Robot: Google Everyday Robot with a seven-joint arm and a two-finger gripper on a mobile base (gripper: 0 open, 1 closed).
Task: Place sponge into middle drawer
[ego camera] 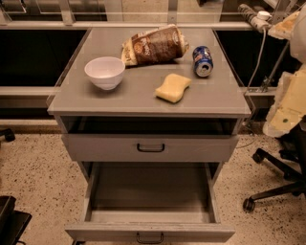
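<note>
Grey cabinet top (pixel 71 103): its front edge is running straight above the drawers, with open surface lying along it between the white bowl (pixel 104 72) and the right corner.

Middle drawer (pixel 110 233): is standing pulled far out toward the camera, its grey floor showing between low side walls. Its front panel and black bar handle are being cut by the lower frame edge.

Upper drawer (pixel 191 148): is sitting out only slightly, with a dark slot showing above it.

Sponge (pixel 172 87): pale yellow, rounded, pinched at the waist. It is lying flat on the cabinet top right of centre, nearer the front edge than the rest. It is sitting apart from the blue soda can (pixel 202 61) lying on its side just behind, and from the brown bread bag (pixel 155 45) farther back.

Gripper (pixel 251 13): is hanging at the upper right, beyond the cabinet's back right corner and well apart from the sponge. Whether it is open or closed cannot be told.

Pale shapes (pixel 287 105): are being cropped by the right edge and are hard to make out.

Office chair base (pixel 275 184): is standing on the speckled floor (pixel 33 167) right of the drawers.
</note>
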